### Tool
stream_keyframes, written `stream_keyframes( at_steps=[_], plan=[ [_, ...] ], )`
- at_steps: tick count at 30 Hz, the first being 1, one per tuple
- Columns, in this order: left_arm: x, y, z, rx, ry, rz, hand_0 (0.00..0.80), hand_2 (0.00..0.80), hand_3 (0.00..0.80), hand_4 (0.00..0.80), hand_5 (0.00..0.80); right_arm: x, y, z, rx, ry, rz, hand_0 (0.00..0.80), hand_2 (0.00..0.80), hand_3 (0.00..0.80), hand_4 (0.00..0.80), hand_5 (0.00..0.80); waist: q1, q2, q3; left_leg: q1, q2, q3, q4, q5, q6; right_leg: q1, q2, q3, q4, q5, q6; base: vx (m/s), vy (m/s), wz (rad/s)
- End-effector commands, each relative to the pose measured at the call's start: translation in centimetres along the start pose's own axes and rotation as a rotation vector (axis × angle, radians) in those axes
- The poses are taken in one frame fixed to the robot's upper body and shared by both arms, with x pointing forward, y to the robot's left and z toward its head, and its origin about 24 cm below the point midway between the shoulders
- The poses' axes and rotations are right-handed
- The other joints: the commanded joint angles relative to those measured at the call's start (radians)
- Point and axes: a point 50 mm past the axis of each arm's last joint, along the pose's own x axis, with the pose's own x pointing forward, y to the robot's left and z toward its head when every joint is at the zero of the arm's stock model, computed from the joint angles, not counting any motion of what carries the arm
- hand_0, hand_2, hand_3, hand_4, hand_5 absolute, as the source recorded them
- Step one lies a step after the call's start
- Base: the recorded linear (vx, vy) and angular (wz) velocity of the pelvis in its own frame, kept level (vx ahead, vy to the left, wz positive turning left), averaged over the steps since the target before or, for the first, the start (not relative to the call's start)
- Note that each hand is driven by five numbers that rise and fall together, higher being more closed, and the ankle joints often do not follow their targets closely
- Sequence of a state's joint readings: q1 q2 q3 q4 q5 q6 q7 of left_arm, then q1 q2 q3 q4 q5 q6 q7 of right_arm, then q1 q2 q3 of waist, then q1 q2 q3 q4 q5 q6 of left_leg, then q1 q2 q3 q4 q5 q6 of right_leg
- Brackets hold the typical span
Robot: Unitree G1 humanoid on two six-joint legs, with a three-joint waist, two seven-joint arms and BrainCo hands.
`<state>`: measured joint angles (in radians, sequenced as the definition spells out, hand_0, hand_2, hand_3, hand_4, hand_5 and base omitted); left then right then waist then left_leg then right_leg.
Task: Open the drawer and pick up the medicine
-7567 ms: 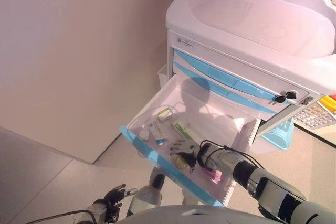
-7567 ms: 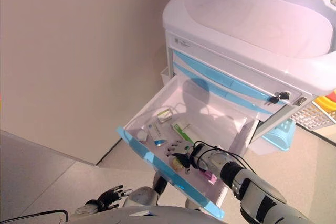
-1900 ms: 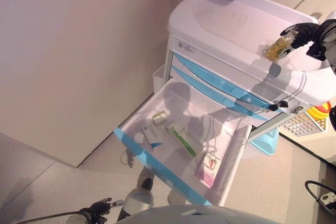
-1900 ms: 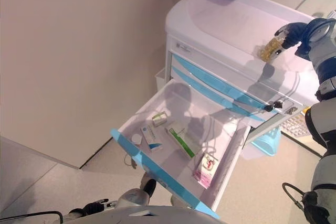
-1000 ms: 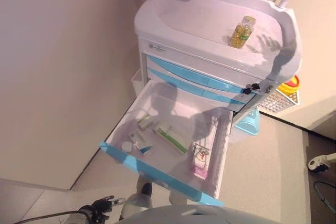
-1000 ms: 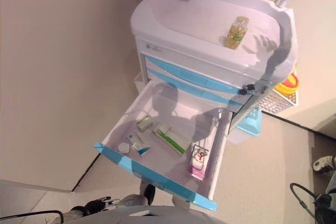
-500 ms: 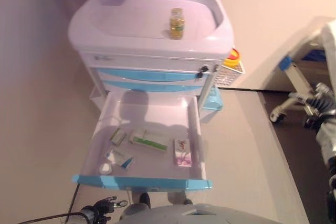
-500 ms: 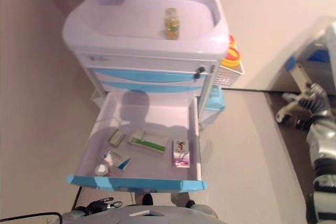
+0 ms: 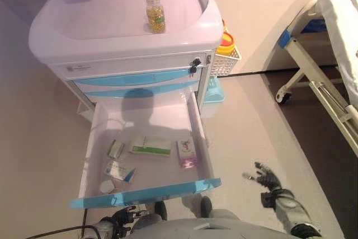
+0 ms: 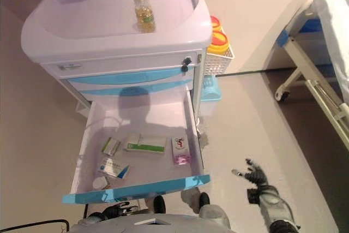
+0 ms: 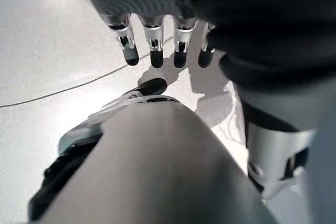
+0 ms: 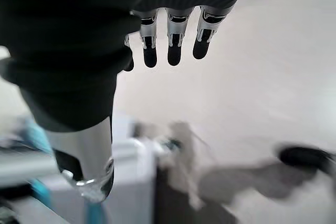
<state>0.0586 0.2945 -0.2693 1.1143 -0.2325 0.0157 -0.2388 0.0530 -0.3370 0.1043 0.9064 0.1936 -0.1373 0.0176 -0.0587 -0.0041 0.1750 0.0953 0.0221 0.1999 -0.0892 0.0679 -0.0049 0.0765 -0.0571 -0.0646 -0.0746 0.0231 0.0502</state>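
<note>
A medicine bottle [image 9: 155, 14] of yellow capsules stands upright on the white cart's top [image 9: 100, 9]. The lowest drawer [image 9: 144, 193], blue-fronted, is pulled open. In it lie a green-and-white box [image 9: 151, 146], a pink box [image 9: 187, 152], a small box [image 9: 116, 149], a blue-and-white box [image 9: 116, 170] and a small round white thing [image 9: 106, 186]. My right hand [image 9: 267, 180] hangs open and empty, low to the right of the drawer; its fingers [image 12: 173, 45] are straight. My left hand [image 9: 120, 219] is open and empty below the drawer front, with straight fingers [image 11: 152, 51].
A white basket [image 9: 230, 60] with a yellow container [image 9: 226, 40] hangs on the cart's right side, with a blue bin [image 9: 214, 90] below it. A bed frame [image 9: 313, 71] on wheels stands at the right. A wall runs along the cart's left.
The camera has swung round, so the cart now faces me. My right hand took the bottle from the drawer, set it on the cart top, and has dropped low beside the drawer.
</note>
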Motion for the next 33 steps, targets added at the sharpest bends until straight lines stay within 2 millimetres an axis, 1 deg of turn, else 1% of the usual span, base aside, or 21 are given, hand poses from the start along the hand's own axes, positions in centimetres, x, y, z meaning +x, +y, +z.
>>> stream_keyframes(
  at_steps=[1, 4, 6, 8, 10, 12, 15, 16, 17, 19, 20, 21, 23, 24, 25, 28, 29, 33],
  plan=[
    [0.4, -0.4, 1.9, -0.010, -0.091, 0.003, 0.000, 0.000, 0.000, 0.000, 0.000, 0.5, 1.3, 1.4, -0.013, -0.087, 0.014, 0.000, 0.000, 0.000, 0.000, 0.000, 0.003, -0.005, 0.030, -0.030, -0.053, -0.052, 0.071, -0.108, 0.049, -0.074, -0.004, -0.052, 0.130, -0.019, 0.023, 0.012, 0.041, -0.01],
    [0.6, -1.0, 2.7, 0.038, -0.140, -0.013, 0.000, 0.000, 0.000, 0.000, 0.000, 0.3, 2.5, 0.6, -0.034, -0.075, 0.024, 0.000, 0.000, 0.000, 0.000, 0.000, -0.002, 0.007, 0.057, -0.053, -0.055, -0.062, 0.091, -0.106, 0.051, -0.097, -0.004, -0.053, 0.156, -0.027, 0.016, 0.003, 0.054, -0.07],
    [0.6, -1.5, 3.4, 0.065, -0.183, -0.020, 0.000, 0.000, 0.000, 0.000, 0.000, 0.4, 2.9, 0.9, -0.040, -0.090, 0.026, 0.000, 0.000, 0.000, 0.000, 0.000, -0.006, 0.016, 0.083, -0.079, -0.054, -0.068, 0.115, -0.106, 0.052, -0.124, -0.006, -0.050, 0.185, -0.035, 0.010, -0.042, 0.067, -0.14],
    [0.5, -1.8, 5.3, 0.043, -0.276, -0.044, 0.000, 0.000, 0.000, 0.000, 0.000, 0.6, 3.1, 2.0, -0.084, -0.144, 0.031, 0.000, 0.000, 0.000, 0.000, 0.000, -0.010, 0.027, 0.134, -0.132, -0.056, -0.075, 0.158, -0.105, 0.053, -0.175, -0.011, -0.049, 0.236, -0.051, 0.000, -0.085, 0.076, -0.17],
    [0.4, -1.9, 6.5, 0.038, -0.332, -0.054, 0.000, 0.000, 0.000, 0.000, 0.000, 0.7, 3.3, 2.8, -0.122, -0.183, 0.038, 0.000, 0.000, 0.000, 0.000, 0.000, -0.008, 0.029, 0.163, -0.167, -0.058, -0.080, 0.190, -0.107, 0.054, -0.209, -0.012, -0.043, 0.264, -0.058, -0.005, -0.085, 0.028, -0.15],
    [0.0, -1.5, 8.7, 0.041, -0.426, -0.045, 0.000, 0.000, 0.000, 0.000, 0.000, 1.0, 3.5, 4.7, -0.168, -0.257, 0.044, 0.000, 0.000, 0.000, 0.000, 0.000, -0.002, 0.028, 0.212, -0.246, -0.059, -0.084, 0.234, -0.101, 0.059, -0.286, -0.009, -0.039, 0.310, -0.061, -0.016, -0.204, 0.005, -0.07],
    [-0.7, -1.1, 11.0, 0.070, -0.526, -0.024, 0.000, 0.000, 0.000, 0.000, 0.000, 1.3, 3.1, 6.5, -0.234, -0.316, 0.039, 0.000, 0.000, 0.000, 0.000, 0.000, 0.008, 0.033, 0.251, -0.311, -0.060, -0.094, 0.267, -0.088, 0.057, -0.346, -0.001, -0.045, 0.346, -0.061, -0.028, -0.109, 0.017, -0.01],
    [-1.0, -1.0, 11.9, 0.085, -0.563, -0.013, 0.000, 0.000, 0.000, 0.000, 0.000, 1.4, 2.9, 7.0, -0.250, -0.332, 0.035, 0.000, 0.000, 0.000, 0.000, 0.000, 0.011, 0.034, 0.262, -0.329, -0.060, -0.096, 0.277, -0.086, 0.057, -0.363, 0.000, -0.047, 0.357, -0.062, -0.031, -0.104, 0.035, 0.08],
    [-1.5, -0.8, 13.2, 0.111, -0.611, 0.004, 0.000, 0.000, 0.000, 0.000, 0.000, 1.5, 2.7, 7.8, -0.268, -0.350, 0.029, 0.000, 0.000, 0.000, 0.000, 0.000, 0.016, 0.036, 0.276, -0.358, -0.062, -0.098, 0.293, -0.082, 0.059, -0.394, 0.003, -0.047, 0.375, -0.062, -0.036, -0.103, 0.035, 0.08],
    [-2.0, -0.7, 14.4, 0.152, -0.660, 0.027, 0.000, 0.000, 0.000, 0.000, 0.000, 1.6, 2.4, 8.3, -0.280, -0.363, 0.021, 0.000, 0.000, 0.000, 0.000, 0.000, 0.019, 0.037, 0.287, -0.380, -0.063, -0.098, 0.307, -0.080, 0.059, -0.417, 0.005, -0.048, 0.393, -0.066, -0.040, -0.068, 0.035, 0.07],
    [-2.5, -0.5, 15.3, 0.183, -0.698, 0.053, 0.000, 0.000, 0.000, 0.000, 0.000, 1.6, 2.2, 8.6, -0.287, -0.369, 0.017, 0.000, 0.000, 0.000, 0.000, 0.000, 0.022, 0.038, 0.295, -0.398, -0.063, -0.099, 0.319, -0.078, 0.059, -0.436, 0.005, -0.050, 0.408, -0.068, -0.042, -0.068, 0.041, 0.05],
    [-3.3, -0.2, 16.7, 0.223, -0.747, 0.075, 0.000, 0.000, 0.000, 0.000, 0.000, 1.6, 1.8, 9.1, -0.292, -0.380, 0.010, 0.000, 0.000, 0.000, 0.000, 0.000, 0.024, 0.041, 0.305, -0.423, -0.063, -0.097, 0.334, -0.076, 0.059, -0.461, 0.006, -0.051, 0.426, -0.070, -0.044, -0.071, 0.047, 0.03],
    [-4.3, 0.2, 18.3, 0.259, -0.801, 0.116, 0.000, 0.000, 0.000, 0.000, 0.000, 1.6, 1.3, 9.5, -0.296, -0.388, 0.002, 0.000, 0.000, 0.000, 0.000, 0.000, 0.025, 0.046, 0.313, -0.448, -0.062, -0.093, 0.351, -0.074, 0.059, -0.487, 0.007, -0.052, 0.447, -0.073, -0.046, -0.049, 0.040, 0.03],
    [-4.4, 0.2, 18.4, 0.260, -0.803, 0.119, 0.000, 0.000, 0.000, 0.000, 0.000, 1.6, 1.3, 9.5, -0.296, -0.388, 0.001, 0.000, 0.000, 0.000, 0.000, 0.000, 0.025, 0.046, 0.314, -0.449, -0.062, -0.093, 0.353, -0.075, 0.059, -0.489, 0.007, -0.052, 0.448, -0.073, -0.046, -0.051, 0.050, 0.04],
    [-5.2, 0.5, 19.6, 0.306, -0.836, 0.152, 0.000, 0.000, 0.000, 0.000, 0.000, 1.6, 1.1, 9.7, -0.306, -0.390, -0.008, 0.000, 0.000, 0.000, 0.000, 0.000, 0.022, 0.051, 0.320, -0.470, -0.061, -0.089, 0.369, -0.075, 0.060, -0.513, 0.009, -0.050, 0.466, -0.076, -0.049, -0.049, 0.046, 0.04],
    [-6.3, 1.1, 21.1, 0.359, -0.879, 0.199, 0.000, 0.000, 0.000, 0.000, 0.000, 1.6, 0.6, 9.9, -0.316, -0.392, -0.034, 0.000, 0.000, 0.000, 0.000, 0.000, 0.015, 0.056, 0.326, -0.493, -0.059, -0.080, 0.389, -0.077, 0.059, -0.538, 0.007, -0.044, 0.483, -0.076, -0.049, -0.033, 0.064, 0.01],
    [-6.9, 1.3, 21.9, 0.385, -0.906, 0.223, 0.000, 0.000, 0.000, 0.000, 0.000, 1.6, 0.4, 10.0, -0.318, -0.393, -0.046, 0.000, 0.000, 0.000, 0.000, 0.000, 0.010, 0.057, 0.328, -0.502, -0.059, -0.075, 0.401, -0.081, 0.061, -0.548, 0.006, -0.039, 0.489, -0.075, -0.049, -0.020, 0.061, -0.01],
    [-9.3, 2.3, 24.5, 0.397, -1.001, 0.282, 0.000, 0.000, 0.000, 0.000, 0.000, 1.3, -0.2, 10.6, -0.323, -0.422, -0.079, 0.000, 0.000, 0.000, 0.000, 0.000, -0.005, 0.060, 0.332, -0.528, -0.056, -0.052, 0.428, -0.092, 0.064, -0.580, 0.003, -0.019, 0.502, -0.069, -0.045, -0.017, 0.060, -0.05]
  ],
)
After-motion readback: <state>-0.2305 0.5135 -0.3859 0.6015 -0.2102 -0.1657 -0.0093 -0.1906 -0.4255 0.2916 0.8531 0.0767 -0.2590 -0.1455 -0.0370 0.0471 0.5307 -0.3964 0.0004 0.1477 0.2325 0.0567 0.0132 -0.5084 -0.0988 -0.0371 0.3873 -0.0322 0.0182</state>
